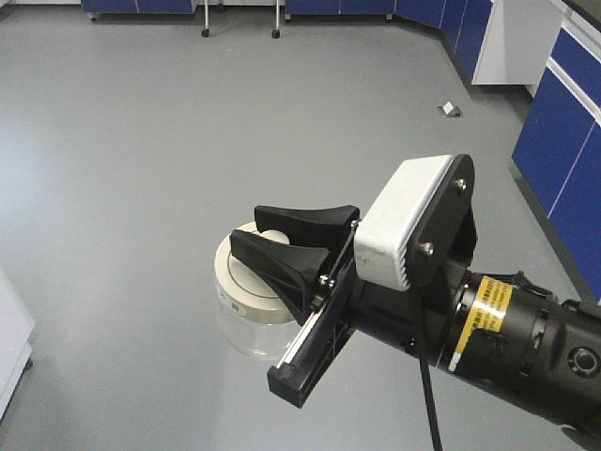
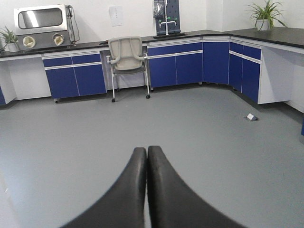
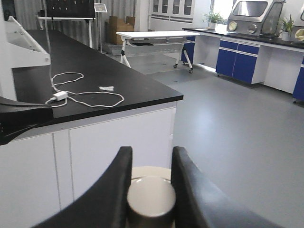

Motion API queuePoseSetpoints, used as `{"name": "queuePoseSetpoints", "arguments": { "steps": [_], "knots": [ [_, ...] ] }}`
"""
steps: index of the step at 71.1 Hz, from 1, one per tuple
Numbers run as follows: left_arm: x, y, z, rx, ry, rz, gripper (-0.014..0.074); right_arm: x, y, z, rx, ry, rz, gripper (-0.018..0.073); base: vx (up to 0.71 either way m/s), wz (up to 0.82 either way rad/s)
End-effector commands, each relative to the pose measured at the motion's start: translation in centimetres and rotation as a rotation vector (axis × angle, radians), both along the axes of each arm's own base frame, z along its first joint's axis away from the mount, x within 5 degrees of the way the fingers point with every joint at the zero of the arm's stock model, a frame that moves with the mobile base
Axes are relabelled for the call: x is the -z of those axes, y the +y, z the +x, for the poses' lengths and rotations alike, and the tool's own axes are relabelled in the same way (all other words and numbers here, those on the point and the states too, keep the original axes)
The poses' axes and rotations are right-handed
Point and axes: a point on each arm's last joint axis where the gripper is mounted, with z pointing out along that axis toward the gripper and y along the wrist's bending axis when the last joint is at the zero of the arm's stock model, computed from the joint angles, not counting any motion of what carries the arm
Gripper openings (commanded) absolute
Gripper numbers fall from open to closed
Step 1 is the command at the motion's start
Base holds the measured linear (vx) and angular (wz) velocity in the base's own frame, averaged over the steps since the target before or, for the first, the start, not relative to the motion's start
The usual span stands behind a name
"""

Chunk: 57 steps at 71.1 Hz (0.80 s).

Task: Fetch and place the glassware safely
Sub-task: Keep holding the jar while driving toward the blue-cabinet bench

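So the right pincer (image 1: 268,233) has got hold of the small squat clear glass jar with a cream-white round lid (image 1: 242,301). Its two black fingers (image 3: 109,190) are clamped on either side of the round knob (image 3: 151,197) in the middle of the lid, and you see that best from the right wrist view, looking straight out between them. From the front camera the jar hangs upright off the fingertips, touching nothing else that I can see, with just the plain grey floor (image 1: 141,141) behind it. The glass body is see-through and looks empty, though it's hard to be sure.

In the right wrist view the jar sits near the white front of a black-topped desk (image 3: 118,85), below the level of its surface. A thin white cable (image 3: 85,95) is looped on top of that desk.

The left pincer (image 2: 147,156) is fully closed, fingers pressed together with nothing between them. It points out across the open floor toward a beige office chair (image 2: 127,54) and a row of blue cabinets (image 2: 175,66) along the far wall.
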Motion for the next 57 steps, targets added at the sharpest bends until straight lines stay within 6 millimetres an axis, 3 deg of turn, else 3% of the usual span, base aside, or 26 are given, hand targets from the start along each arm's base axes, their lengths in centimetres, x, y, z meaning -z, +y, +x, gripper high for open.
{"name": "queuePoseSetpoints", "arguments": {
  "steps": [1,57],
  "knots": [
    [-1.58,-0.05,0.05,0.006,-0.091,-0.016,-0.0007,-2.52,-0.17,-0.56,-0.034,-0.078,0.117,-0.0003,0.54,-0.07],
    [-1.58,-0.05,0.05,0.006,-0.091,-0.016,-0.0007,-2.49,-0.17,-0.55,-0.032,-0.076,0.115,-0.0003,0.56,-0.01]
  ]
}}
